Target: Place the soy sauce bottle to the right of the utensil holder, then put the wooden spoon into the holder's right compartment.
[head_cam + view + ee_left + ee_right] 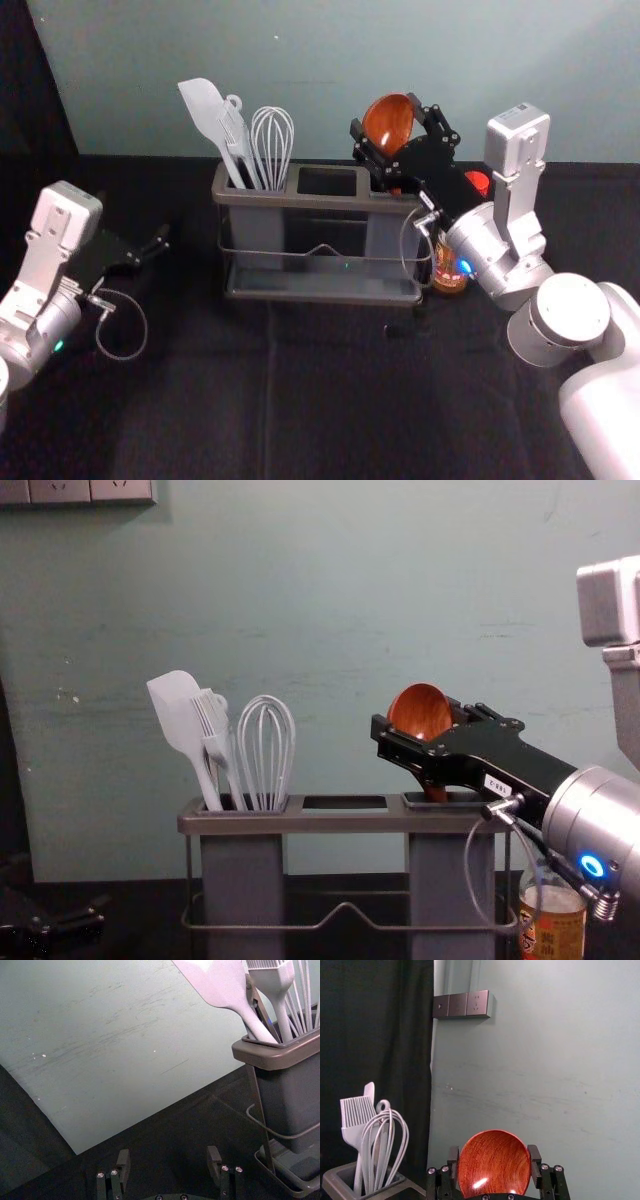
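Nearest on the left, the left tool [157, 245] hangs over the worktop [200, 400], its fingers spread, grasping nothing. Next comes the utensil holder [335, 202], with a spatula [203, 105], brush [236, 130] and whisk [272, 140] in its left compartment. Above the right compartment, the right tool [386, 127] grips the wooden spoon [390, 113] by its bowl, handle down at the opening; how far inside, I cannot tell. Just right of the holder, the soy sauce bottle [450, 272] stands upright.

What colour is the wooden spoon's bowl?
The bowl is reddish brown with darker grain, clearest in the right wrist view.
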